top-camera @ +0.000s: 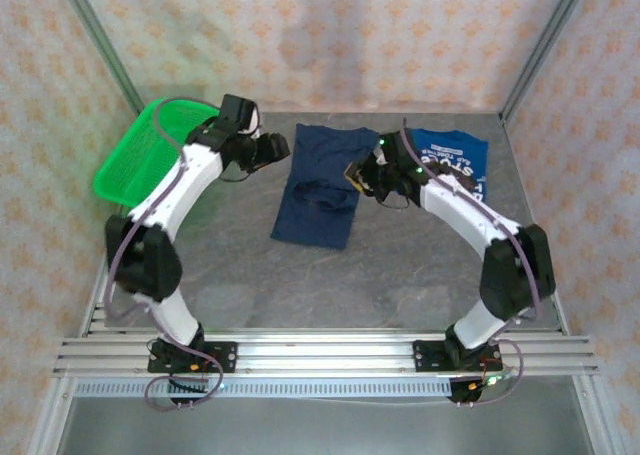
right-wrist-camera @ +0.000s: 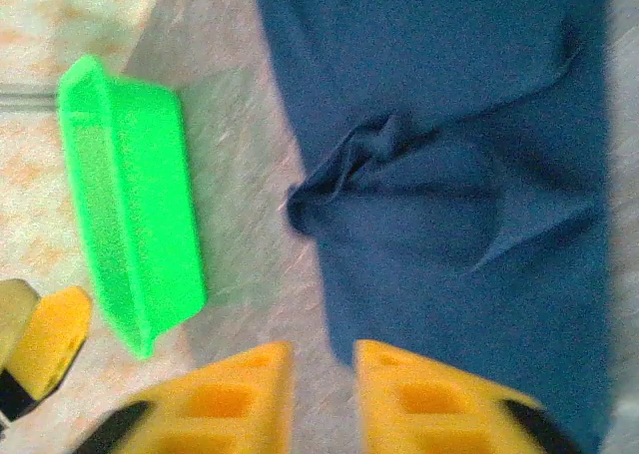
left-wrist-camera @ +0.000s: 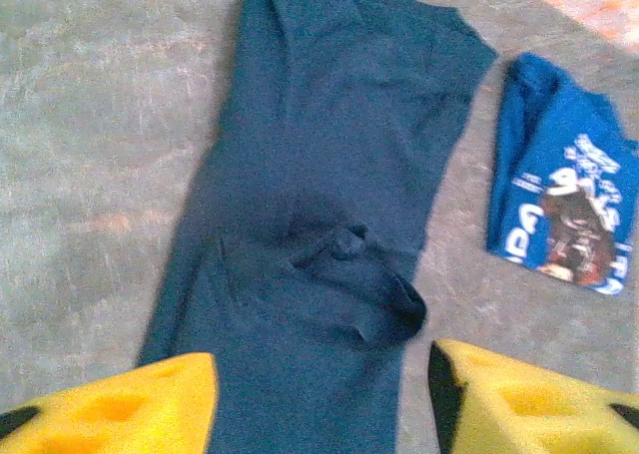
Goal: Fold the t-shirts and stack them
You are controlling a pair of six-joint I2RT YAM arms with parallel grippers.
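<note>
Navy tee (top-camera: 318, 185) lies rumpled on the tabletop (top-camera: 300, 285), with the blue tee (top-camera: 455, 160) just beside it. Left hand (left-wrist-camera: 321, 374) is about half open. Right hand (right-wrist-camera: 321, 359) is slightly open and empty.

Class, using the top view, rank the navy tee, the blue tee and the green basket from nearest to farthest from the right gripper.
From the right gripper:
1. Navy tee: beneath the gripper, mid-table.
2. Blue tee: just to its right, towards the back.
3. Green basket: far across, at the table's left edge.
</note>
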